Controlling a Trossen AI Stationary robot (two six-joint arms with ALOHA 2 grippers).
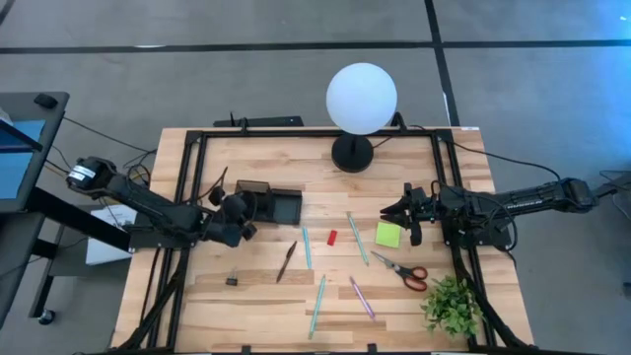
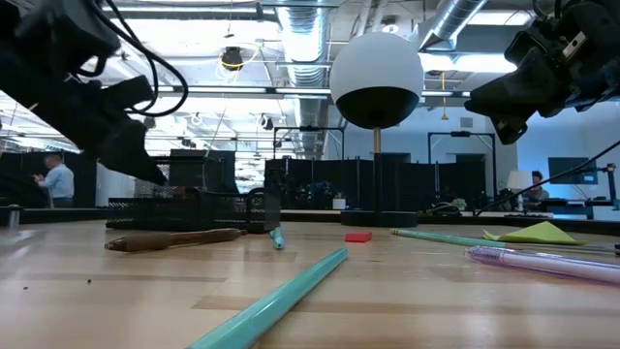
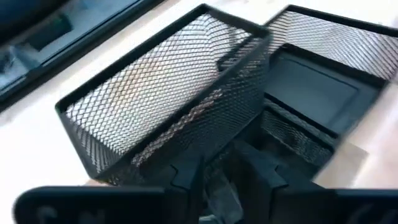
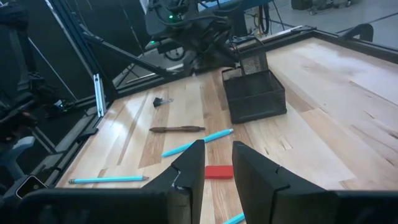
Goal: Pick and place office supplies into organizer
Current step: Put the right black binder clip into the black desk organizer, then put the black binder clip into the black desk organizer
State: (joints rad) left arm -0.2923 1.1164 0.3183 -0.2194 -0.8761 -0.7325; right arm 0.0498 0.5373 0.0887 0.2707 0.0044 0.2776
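Note:
The black mesh organizer [image 1: 284,205] [image 3: 186,106] [image 4: 255,93] sits left of the table's centre. My left gripper [image 1: 240,213] [image 3: 219,180] hovers over its left end, nearly shut on a small dark item. My right gripper [image 1: 397,213] [image 4: 217,162] hangs raised beside the lime sticky pad [image 1: 387,234], its fingers slightly apart with nothing between them. Flat on the table lie the red block [image 1: 332,237] [image 4: 217,172], red-handled scissors [image 1: 404,271], a brown pen [image 1: 286,261], teal pens [image 1: 317,301], a green pen [image 1: 357,239], a pink pen [image 1: 362,296] and one black clip [image 1: 232,280]. My left gripper pinches a small dark-grey item [image 3: 219,196] between its two fingers, perhaps a clip. The fingers themselves hide most of it, so its part cannot be told. It is lifted clear, above the organizer's left compartment.
The white globe lamp [image 1: 360,99] stands at the far middle and a black bar-shaped device [image 1: 266,121] lies at the far edge. A green plant [image 1: 452,306] sits at the near right corner. A black frame borders the table. A person [image 2: 58,182] stands far behind.

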